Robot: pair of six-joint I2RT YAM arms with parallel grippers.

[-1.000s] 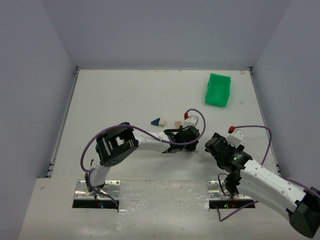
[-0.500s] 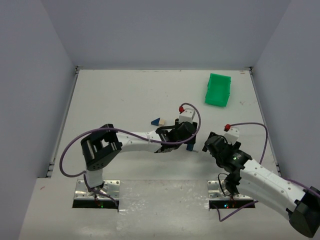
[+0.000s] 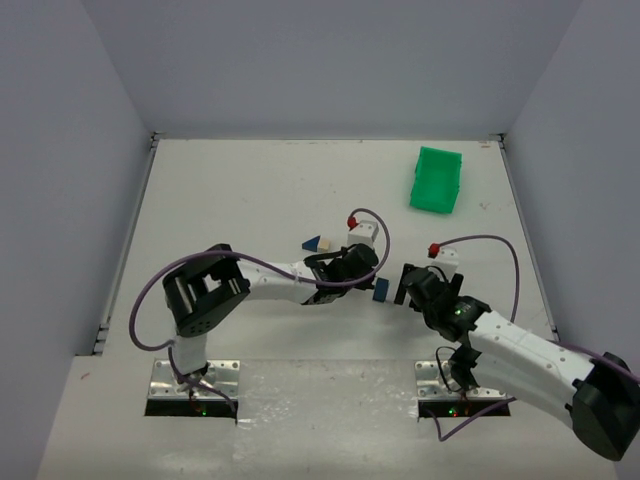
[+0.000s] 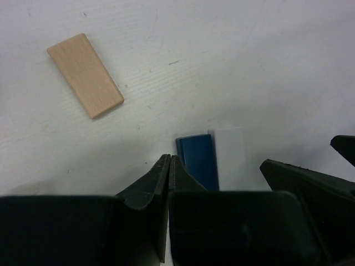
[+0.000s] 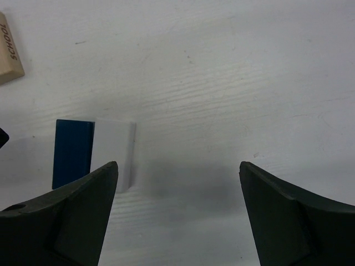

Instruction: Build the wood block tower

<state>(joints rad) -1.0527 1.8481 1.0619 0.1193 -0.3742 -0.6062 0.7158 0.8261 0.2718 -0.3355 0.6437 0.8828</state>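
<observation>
No standing wood block tower shows; the blocks lie flat on the table. A dark blue block (image 4: 198, 160) and a white block (image 4: 230, 158) lie side by side, also seen from the right wrist as blue block (image 5: 72, 152) and white block (image 5: 113, 152). My left gripper (image 4: 169, 160) is shut with nothing in it, its tips just left of the blue block (image 3: 381, 290). My right gripper (image 5: 177, 166) stands open, its left finger (image 5: 83, 210) near the white block. A tan block (image 4: 85, 75) lies apart. A blue wedge (image 3: 313, 243) lies farther left.
A green plastic bin (image 3: 437, 180) stands at the back right. A tan block printed SCHOOL (image 5: 10, 52) lies at the left edge of the right wrist view. The two grippers, left (image 3: 366, 283) and right (image 3: 405, 285), are close together at mid-table.
My left gripper has drawn back to the left and shut empty, uncovering the blue block on the table. My right gripper has moved left toward the blue and white blocks.
</observation>
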